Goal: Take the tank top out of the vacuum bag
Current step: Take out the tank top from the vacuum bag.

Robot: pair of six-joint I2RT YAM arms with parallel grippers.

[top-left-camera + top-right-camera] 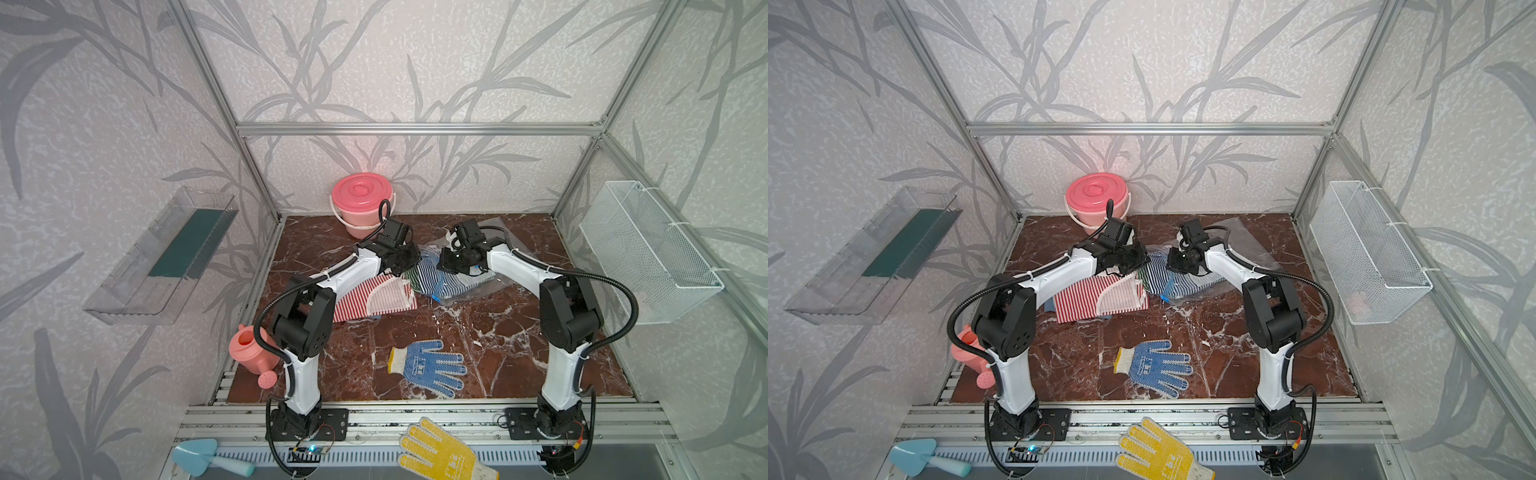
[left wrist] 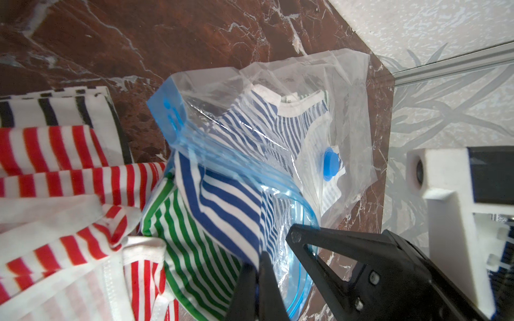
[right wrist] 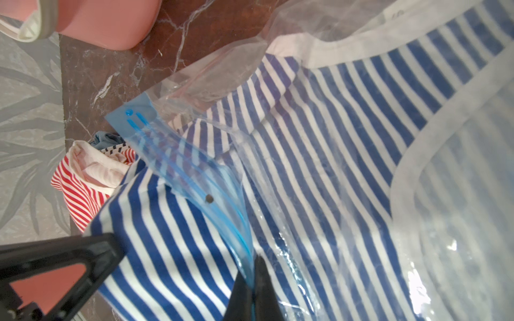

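Left wrist view: the left gripper (image 2: 257,278), fingers pressed together, pinches the blue-striped tank top (image 2: 228,200) where it sticks out of the mouth of the vacuum bag (image 2: 347,91). Right wrist view: the right gripper (image 3: 251,280) pinches the bag's blue zip strip (image 3: 178,164). In both top views the bag lies at the back of the marble table (image 1: 498,353), right of a pink bucket (image 1: 361,199) and beside a red-striped top (image 1: 365,297).
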